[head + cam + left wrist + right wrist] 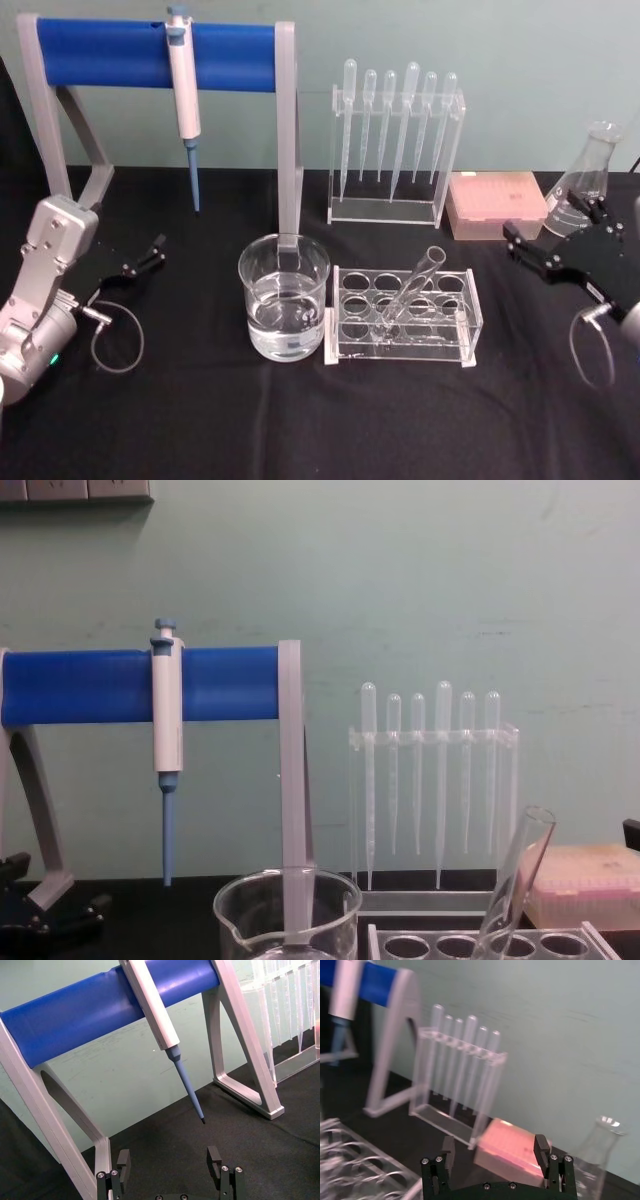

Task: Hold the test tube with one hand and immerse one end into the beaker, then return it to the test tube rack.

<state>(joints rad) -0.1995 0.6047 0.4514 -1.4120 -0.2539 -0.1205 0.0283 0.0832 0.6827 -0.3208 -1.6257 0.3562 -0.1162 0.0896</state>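
Well clear of the open, empty jaws of the left gripper (169,1160) and right gripper (495,1149), the test tube (412,290) leans in its rack (474,318) beside the beaker (252,288).

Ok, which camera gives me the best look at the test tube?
The head view: the test tube shows whole, leaning in the clear rack beside the beaker. The chest view catches its mouth and upper length, cut off at the bottom edge.

wall (450,580) pale green, plain | table (300,430) black cloth | light even
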